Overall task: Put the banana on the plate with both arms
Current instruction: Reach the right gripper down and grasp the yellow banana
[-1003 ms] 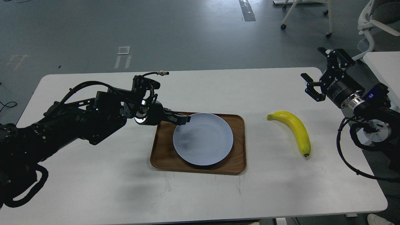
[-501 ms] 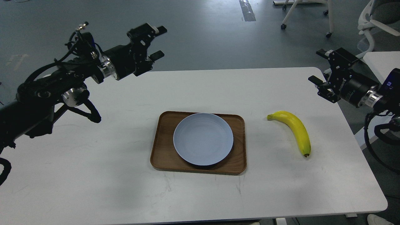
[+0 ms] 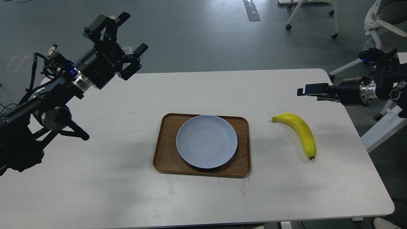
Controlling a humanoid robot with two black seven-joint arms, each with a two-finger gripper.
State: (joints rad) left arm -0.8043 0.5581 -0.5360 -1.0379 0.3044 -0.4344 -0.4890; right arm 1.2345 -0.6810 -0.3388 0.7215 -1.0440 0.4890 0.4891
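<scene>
The yellow banana [image 3: 302, 132] lies on the white table [image 3: 95, 178], right of the tray, with its greenish stem toward the tray and its dark end toward me. The pale blue-grey plate [image 3: 206, 141] sits empty on the brown wooden tray [image 3: 163, 159]. My left gripper [image 3: 133, 31] is open and empty, raised above the table's far left corner. My right gripper [image 3: 307, 90] hovers above the table, behind and to the right of the banana, pointing left. It is seen side-on, so its fingers overlap. Neither gripper touches anything.
The table's right edge runs close to the banana. A white office chair [image 3: 381, 19] and a wheeled chair base [image 3: 311, 16] stand on the grey floor behind. A white bar [image 3: 381, 133] slants beside the table's right edge.
My left gripper has gone from the plate's left rim up and back to the far left corner. My right gripper has turned side-on and now points left behind the banana. Banana and plate have not moved.
</scene>
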